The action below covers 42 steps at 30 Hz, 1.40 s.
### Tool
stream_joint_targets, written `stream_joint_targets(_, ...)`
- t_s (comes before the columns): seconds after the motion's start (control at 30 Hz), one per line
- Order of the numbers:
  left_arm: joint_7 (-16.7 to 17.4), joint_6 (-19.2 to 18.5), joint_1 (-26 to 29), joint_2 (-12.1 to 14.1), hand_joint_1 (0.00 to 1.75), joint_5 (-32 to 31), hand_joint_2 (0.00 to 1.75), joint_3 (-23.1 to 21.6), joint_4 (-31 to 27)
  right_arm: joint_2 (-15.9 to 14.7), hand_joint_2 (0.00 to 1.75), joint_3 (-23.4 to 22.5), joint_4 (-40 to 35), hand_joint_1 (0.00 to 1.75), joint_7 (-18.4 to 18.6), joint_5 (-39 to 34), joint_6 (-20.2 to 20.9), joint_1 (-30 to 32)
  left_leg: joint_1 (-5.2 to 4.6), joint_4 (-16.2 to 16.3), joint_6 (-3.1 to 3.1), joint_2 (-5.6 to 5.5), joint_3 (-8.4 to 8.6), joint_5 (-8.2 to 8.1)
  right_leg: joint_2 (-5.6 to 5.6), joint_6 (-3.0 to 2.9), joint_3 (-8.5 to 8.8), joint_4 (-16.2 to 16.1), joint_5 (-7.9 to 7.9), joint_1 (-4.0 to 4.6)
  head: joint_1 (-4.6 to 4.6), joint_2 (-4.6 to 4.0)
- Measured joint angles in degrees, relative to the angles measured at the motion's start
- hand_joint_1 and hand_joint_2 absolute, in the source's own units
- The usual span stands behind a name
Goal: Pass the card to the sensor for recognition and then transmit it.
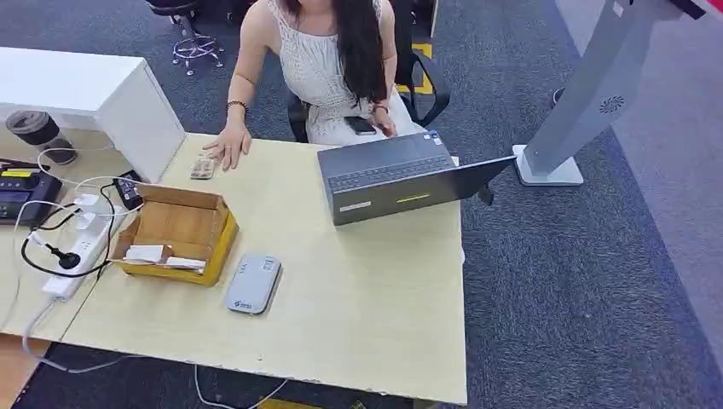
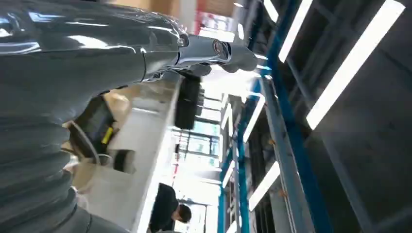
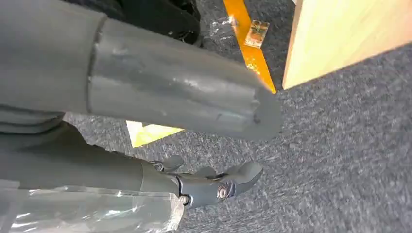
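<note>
The pale wooden table (image 1: pixel 358 290) spans the head view. A person sits at its far side, one hand resting on the tabletop. An open laptop (image 1: pixel 388 175) sits at the table's far right, and an open cardboard box (image 1: pixel 183 223) on its left. The grey sensor (image 1: pixel 253 284) lies just beside the box, towards the near edge. White flat pieces (image 1: pixel 162 254) lie in the box, probably the cards. A small flat item (image 1: pixel 202 169) beside the person's fingers could also be one; which is the card cannot be told.

The right hand (image 3: pixel 204 187) hangs over the carpet below table height, fingers loosely apart and holding nothing. The left hand (image 2: pixel 204 51) points up towards the ceiling lights, also holding nothing. Both are well apart from box and sensor.

The risks appear to be reaching for the wrong item, or knocking the sensor, which lies just beside the box.
</note>
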Motion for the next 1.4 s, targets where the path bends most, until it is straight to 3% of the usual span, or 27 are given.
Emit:
stream_joint_targets(0.07, 0.0, 1.4, -0.2, 0.1, 0.0, -5.2, 1.75, -2.4, -3.9, 0.0, 0.0, 0.4, 0.2, 0.0, 0.7, 0.9, 0.1, -0.5, -0.01, 0.0, 0.04, -0.01, 0.03, 0.04, -0.01, 0.01, -0.01, 0.0, 0.03, -0.01, 0.0, 0.0)
stream_joint_targets(0.13, 1.5, 6.4, -0.6, 0.2, 0.0, -17.3, 1.75, -5.9, -6.8, 0.1, 0.0, 1.1, 0.3, 0.0, 1.6, 2.5, 0.5, -1.0, -0.01, 0.1, 0.04, -0.01, 0.08, 0.05, -0.01, 0.01, -0.19, 0.0, 0.04, -0.01, 0.0, 0.0)
stream_joint_targets(0.2, 8.5, 15.8, -2.5, 0.9, 0.0, -42.0, 1.75, -14.4, -8.7, 0.4, 0.0, 2.5, 0.4, 0.0, 3.2, 5.2, 1.0, -1.9, -0.04, 0.1, 0.17, -0.17, 0.0, 0.14, -0.2, 0.09, -0.15, 0.0, 0.11, -0.04, 0.02, 0.0)
stream_joint_targets(0.23, 13.8, 19.5, -4.0, 2.5, 0.0, -58.4, 1.75, -19.1, -8.3, 0.6, 0.0, 3.2, 0.5, 0.0, 3.9, 6.5, 1.2, -2.6, -0.03, 0.1, 0.08, -0.24, -0.04, 0.24, -0.24, 0.08, -0.15, 0.0, 0.17, -0.04, -0.02, 0.0)
stream_joint_targets(0.27, 21.0, 21.0, -5.7, 4.0, 0.0, -74.4, 1.75, -22.7, -6.7, 1.0, 0.0, 4.2, 0.6, 0.0, 4.4, 8.0, 1.5, -3.3, -0.02, 0.1, 0.04, -0.26, -0.11, 0.32, -0.25, 0.01, -0.07, 0.0, 0.28, -0.04, 0.13, 0.0)
stream_joint_targets(0.33, 33.0, 21.3, -9.4, 9.5, 0.0, -105.7, 1.75, -29.2, -0.7, 1.8, 0.0, 6.1, 0.7, 0.0, 4.9, 9.9, 1.9, -4.4, 0.01, 0.0, -0.12, -0.2, -0.14, 0.45, -0.15, -0.05, -0.21, 0.0, 0.45, -0.04, 0.13, 0.0)
stream_joint_targets(0.37, 38.6, 21.4, -10.9, 12.7, 0.0, -107.4, 1.75, -32.5, 3.0, 2.3, 0.0, 7.0, 0.7, 0.0, 5.0, 10.6, 2.0, -4.8, 0.02, 0.0, -0.15, -0.07, -0.15, 0.51, -0.04, -0.17, -0.36, 0.1, 0.54, -0.03, 0.07, 0.0)
stream_joint_targets(0.4, 41.6, 21.4, -12.0, 14.8, 0.0, -107.2, 1.75, -34.4, 5.0, 2.6, 0.0, 7.5, 0.6, 0.0, 5.2, 11.0, 2.0, -5.0, 0.04, 0.0, -0.17, -0.02, -0.2, 0.58, 0.01, -0.17, -0.43, 0.1, 0.55, -0.02, 0.04, 0.0)
stream_joint_targets(0.43, 46.6, 21.5, -14.3, 18.8, 0.0, -106.5, 1.75, -39.0, 10.1, 3.1, 0.0, 8.5, 0.6, 0.0, 5.7, 11.5, 2.0, -5.3, 0.04, 0.0, -0.12, -0.06, -0.33, 0.67, -0.04, -0.17, -0.49, 0.1, 0.59, -0.01, -0.09, 0.0)
stream_joint_targets(0.57, 49.3, 21.6, -17.8, 24.8, 0.0, -103.8, 1.75, -46.5, 19.1, 3.9, 0.0, 10.3, 0.6, 0.0, 6.3, 12.3, 1.9, -5.8, 0.04, 0.0, -0.17, -0.03, -0.41, 0.7, 0.0, -0.17, -0.56, 0.2, 0.59, -0.01, -0.09, 0.0)
stream_joint_targets(0.7, 50.2, 21.7, -19.5, 28.1, 0.0, -103.1, 1.75, -50.1, 23.9, 4.2, 0.0, 11.3, 0.6, 0.0, 6.6, 12.4, 1.9, -5.7, 0.0, 0.0, -0.16, 0.05, -0.54, 0.69, 0.09, -0.17, -0.71, 0.2, 0.59, -0.02, -0.09, 0.0)
stream_joint_targets(0.97, 50.5, 21.9, -21.2, 30.4, 0.0, -103.1, 1.75, -53.3, 28.8, 4.3, 0.0, 12.3, 0.6, 0.0, 6.7, 12.4, 1.8, -5.7, -0.02, 0.0, -0.14, 0.03, -0.61, 0.68, 0.06, -0.15, -0.74, 0.2, 0.6, -0.03, -0.06, 0.0)
stream_joint_targets(1.17, 51.1, 24.5, -23.0, 30.9, 0.0, -103.1, 1.75, -54.1, 33.6, 4.7, 0.0, 12.7, 0.6, 0.0, 6.7, 12.5, 1.8, -5.7, 0.0, 0.0, -0.15, 0.04, -0.6, 0.69, 0.06, -0.16, -0.75, 0.2, 0.62, -0.05, -0.09, 0.0)
stream_joint_targets(1.4, 52.7, 24.4, -23.0, 30.9, 0.0, -103.1, 1.75, -55.6, 33.8, 4.9, 0.0, 12.7, 0.5, 0.0, 6.7, 12.5, 1.5, -5.6, 0.0, 0.0, -0.15, 0.03, -0.62, 0.69, 0.06, -0.16, -0.77, 0.2, 0.61, -0.04, -0.09, 0.0)
